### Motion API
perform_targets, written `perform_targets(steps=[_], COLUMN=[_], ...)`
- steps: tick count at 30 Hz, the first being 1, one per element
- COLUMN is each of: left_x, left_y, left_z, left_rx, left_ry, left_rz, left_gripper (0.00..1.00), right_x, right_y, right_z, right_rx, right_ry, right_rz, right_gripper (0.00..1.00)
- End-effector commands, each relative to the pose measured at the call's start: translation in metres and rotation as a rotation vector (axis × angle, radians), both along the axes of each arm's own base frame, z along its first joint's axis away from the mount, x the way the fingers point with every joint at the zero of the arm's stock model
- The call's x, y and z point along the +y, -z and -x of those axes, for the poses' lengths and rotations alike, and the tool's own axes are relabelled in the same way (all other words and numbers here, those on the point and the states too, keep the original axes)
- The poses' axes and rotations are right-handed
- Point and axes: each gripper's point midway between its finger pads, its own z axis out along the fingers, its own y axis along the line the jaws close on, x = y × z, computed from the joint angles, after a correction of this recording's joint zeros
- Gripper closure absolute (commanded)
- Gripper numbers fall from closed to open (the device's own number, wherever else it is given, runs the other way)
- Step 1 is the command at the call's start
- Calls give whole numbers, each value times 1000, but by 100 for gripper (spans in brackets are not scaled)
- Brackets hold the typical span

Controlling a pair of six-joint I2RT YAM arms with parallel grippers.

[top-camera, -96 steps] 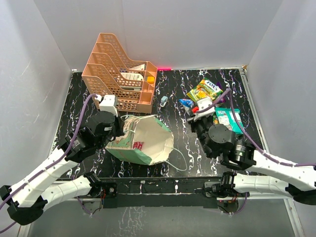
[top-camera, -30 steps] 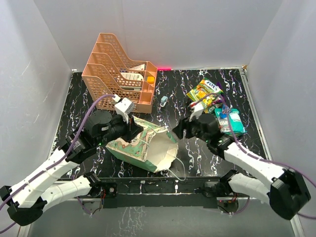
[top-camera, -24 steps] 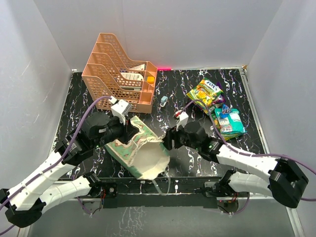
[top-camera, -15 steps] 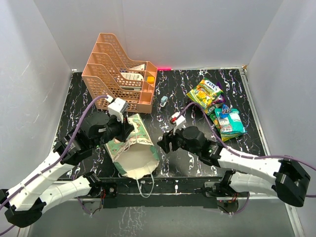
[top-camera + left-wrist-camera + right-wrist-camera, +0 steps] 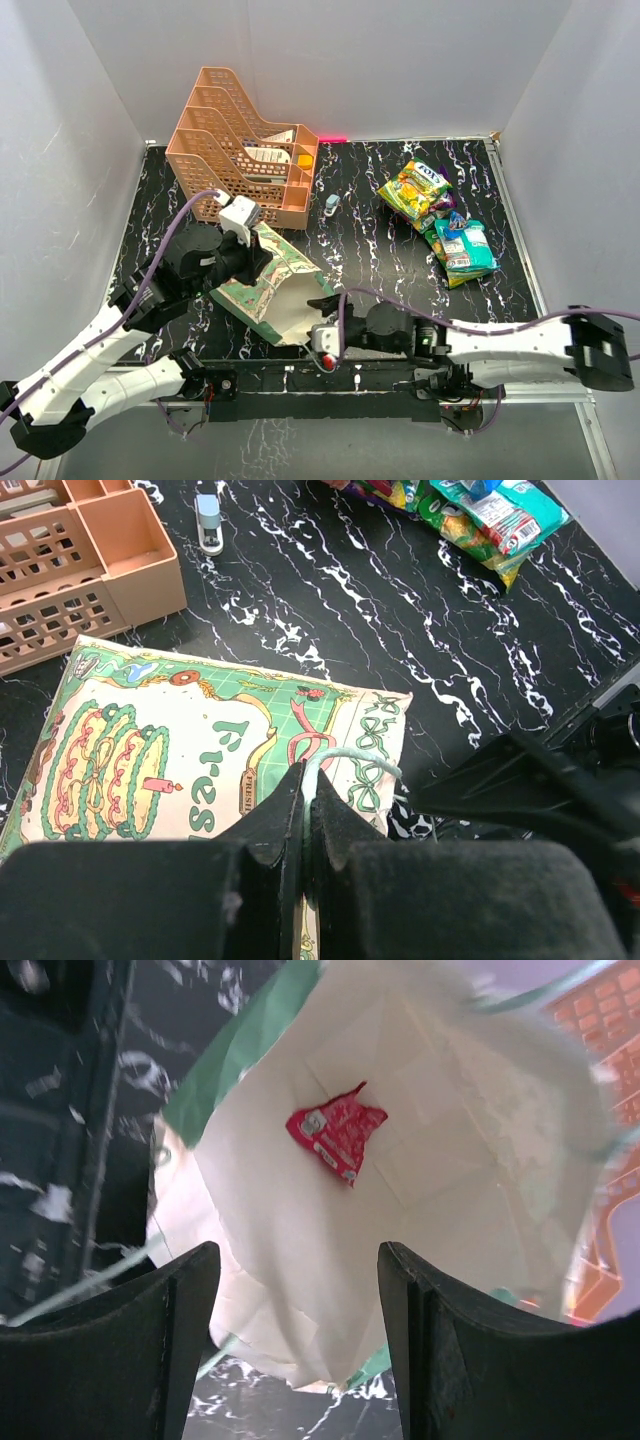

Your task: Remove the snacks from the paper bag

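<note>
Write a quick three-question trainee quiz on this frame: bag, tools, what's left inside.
1. True or false: the right tool is shut on a packet.
2. In the right wrist view, what lies inside the paper bag? A) a red packet B) a teal packet C) nothing
3. Fill in: the left tool is shut on the bag's string ____.

Key: 1 false, its jaws stand open at the bag's mouth. 2 A. 3 handle.
</note>
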Motion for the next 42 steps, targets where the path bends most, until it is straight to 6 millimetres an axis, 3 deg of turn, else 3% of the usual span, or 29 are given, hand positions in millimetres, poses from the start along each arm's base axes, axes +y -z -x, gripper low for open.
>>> perform_targets(steps=[1,8,18,21,31,42], left_x=[3,-5,-11,-13,-26,-54], left_y=[-19,-17,-17,-21,-33,-40], left_z=[7,21,26,27,31,38], left_rx=[-56,-75,-73,-75,-82,3], left_ry=[38,127,170,184,233,318], left_rz=[38,93,105,121,184,261], left_gripper=[100,100,100,100,100,100], right_x=[18,57,114,129,151,171], right_y=[-2,18,38,53,90,102], right_z=[-28,-53,-82,-92,-128,-168], right_rx=[-359,-424,-415,-398,-347,-332], right_ry=[2,-40,-37,-30,2,85], right_rz=[32,65,11,15,27,-9], right_gripper=[34,43,44,44,40,37])
